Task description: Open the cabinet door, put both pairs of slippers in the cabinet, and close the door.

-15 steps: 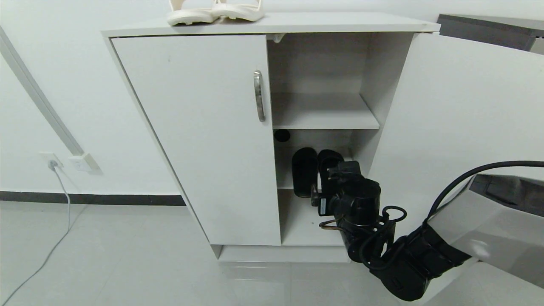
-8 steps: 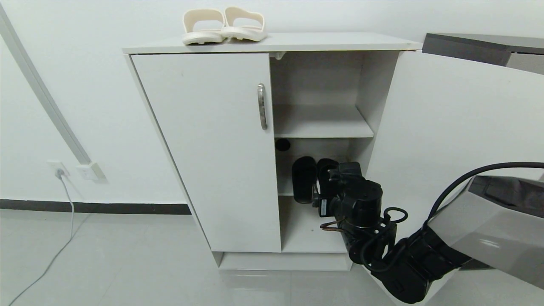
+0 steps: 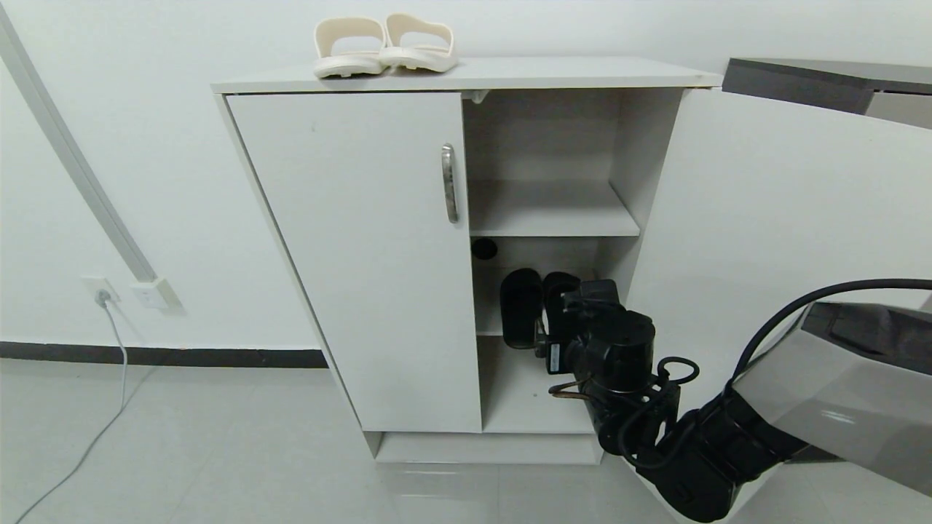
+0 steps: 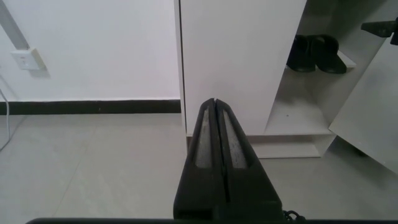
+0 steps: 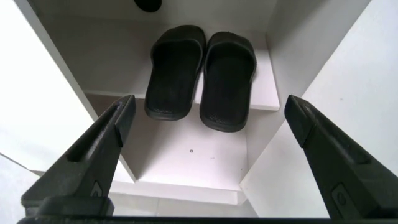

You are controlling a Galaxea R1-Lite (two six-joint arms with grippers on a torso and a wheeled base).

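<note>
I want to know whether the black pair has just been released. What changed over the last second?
Nothing among the things visibly moved. The head view shifted as a whole, so the camera moved. The right gripper stays open in front of the black slippers, not closed on them; they lie on their shelf. The cream slippers stay on the cabinet top, the right door open, the left door shut, the left gripper shut.
</note>
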